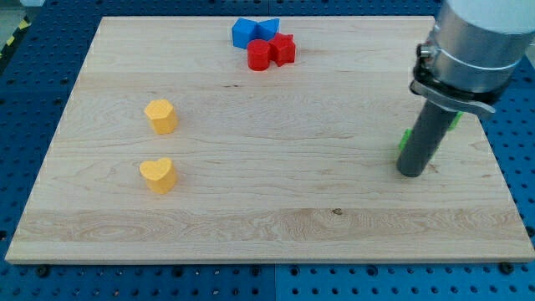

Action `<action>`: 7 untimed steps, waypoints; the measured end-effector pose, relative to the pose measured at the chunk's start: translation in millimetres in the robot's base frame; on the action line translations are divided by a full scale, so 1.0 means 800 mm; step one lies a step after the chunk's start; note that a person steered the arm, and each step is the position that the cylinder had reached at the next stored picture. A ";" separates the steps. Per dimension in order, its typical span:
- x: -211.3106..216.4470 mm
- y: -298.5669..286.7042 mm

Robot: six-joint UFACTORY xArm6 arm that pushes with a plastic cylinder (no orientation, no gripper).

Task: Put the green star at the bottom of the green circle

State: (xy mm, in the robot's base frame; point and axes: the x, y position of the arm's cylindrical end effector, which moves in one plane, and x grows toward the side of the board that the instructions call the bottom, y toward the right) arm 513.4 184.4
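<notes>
Green blocks (404,140): slivers showing behind the rod, right of frame; shapes hidden.
Tip (411,174): on the board, in front of them.
Hand: none, bare rod.

Green blocks mostly hidden behind our rod

Only green slivers (404,140) show beside it; their shapes are unreadable.

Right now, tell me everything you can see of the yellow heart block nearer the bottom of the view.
The yellow heart block is a small, chunky piece, plastic by its look, lying flat with its heart face up on the wooden board, at the view's left. It touches nothing. Another yellow block sits apart above it. My tip is far off at the view's right.
</notes>
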 end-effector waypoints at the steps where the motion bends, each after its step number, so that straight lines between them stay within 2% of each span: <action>1: -0.001 0.006; 3: 0.000 -0.022; 7: -0.029 -0.017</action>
State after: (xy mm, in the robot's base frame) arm 489.9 170.6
